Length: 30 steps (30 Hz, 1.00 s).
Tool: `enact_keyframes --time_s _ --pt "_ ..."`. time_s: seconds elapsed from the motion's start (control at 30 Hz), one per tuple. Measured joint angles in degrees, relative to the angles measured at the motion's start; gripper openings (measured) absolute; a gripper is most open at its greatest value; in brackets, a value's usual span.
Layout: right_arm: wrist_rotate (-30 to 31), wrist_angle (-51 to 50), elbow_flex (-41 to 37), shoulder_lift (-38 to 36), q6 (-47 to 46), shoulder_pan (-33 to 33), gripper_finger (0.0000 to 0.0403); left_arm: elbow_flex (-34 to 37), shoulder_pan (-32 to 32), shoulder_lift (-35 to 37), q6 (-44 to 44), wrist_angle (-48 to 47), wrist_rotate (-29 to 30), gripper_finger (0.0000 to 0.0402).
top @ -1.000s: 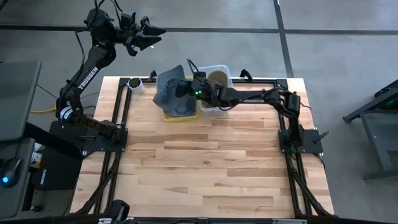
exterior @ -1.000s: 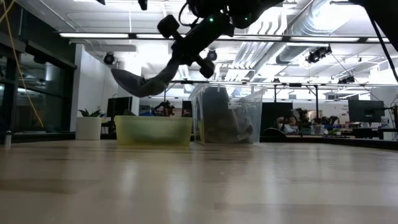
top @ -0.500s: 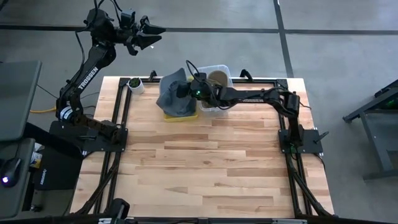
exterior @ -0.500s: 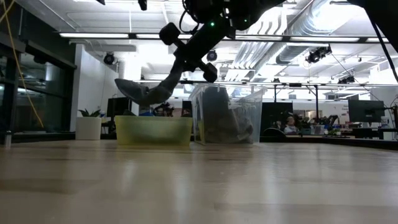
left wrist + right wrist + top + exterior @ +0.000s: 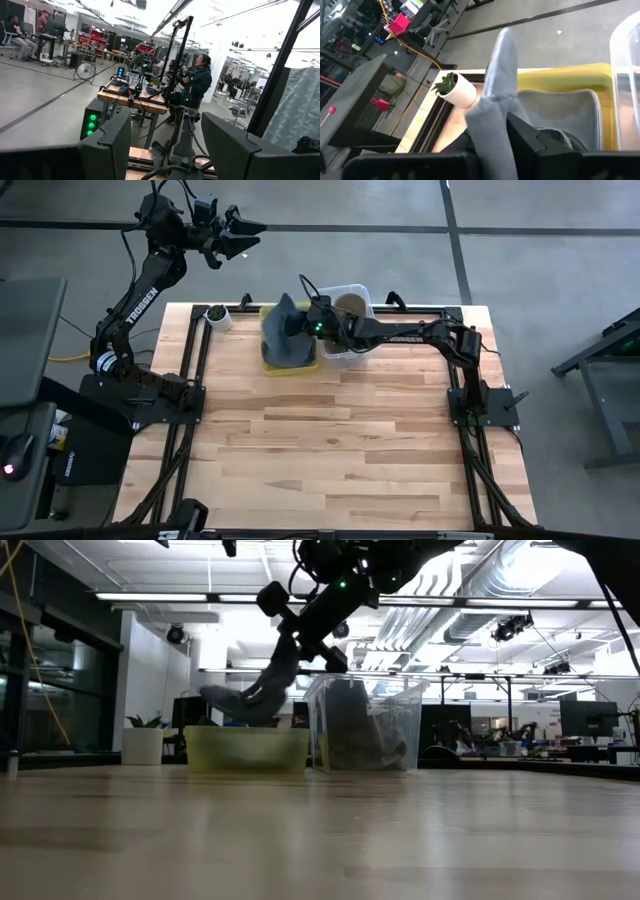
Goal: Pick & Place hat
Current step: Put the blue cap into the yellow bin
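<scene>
One grey hat (image 5: 286, 338), one yellow bin (image 5: 270, 366), one clear bin (image 5: 352, 295), right claw (image 5: 303, 323)

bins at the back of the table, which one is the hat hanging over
The yellow bin. The grey hat, between the right gripper's fingers, droops onto it, on the side nearer the small potted plant. The clear bin beside it sits under the right arm.
</scene>
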<state>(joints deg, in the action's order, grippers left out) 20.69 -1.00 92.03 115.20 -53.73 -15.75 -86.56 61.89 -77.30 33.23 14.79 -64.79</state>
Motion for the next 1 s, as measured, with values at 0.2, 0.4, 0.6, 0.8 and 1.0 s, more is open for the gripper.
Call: enact_keyframes --time_s 0.2,0.4,0.6,0.8,1.0 --pt "-0.25 0.33 0.0 0.0 0.18 -0.02 0.0082 0.0 0.0 0.0 0.0 0.0 -0.02 0.0201" --pt "-1.74 3.45 0.0 0.0 1.16 -0.07 0.0119 0.0 0.0 -0.02 0.04 0.0 -0.07 0.0201" --pt "-2.64 7.88 0.0 0.0 3.56 -0.13 0.0127 0.0 0.0 -0.02 0.24 0.0 -0.39 0.0201" --pt "-3.13 7.55 0.0 0.0 3.8 -0.13 0.0111 0.0 0.0 -0.02 0.39 0.0 -0.49 0.0201" --pt "-5.53 6.64 -0.02 -0.02 6.09 -0.17 0.009 0.0 0.0 -0.02 0.91 0.0 -0.74 0.0201"
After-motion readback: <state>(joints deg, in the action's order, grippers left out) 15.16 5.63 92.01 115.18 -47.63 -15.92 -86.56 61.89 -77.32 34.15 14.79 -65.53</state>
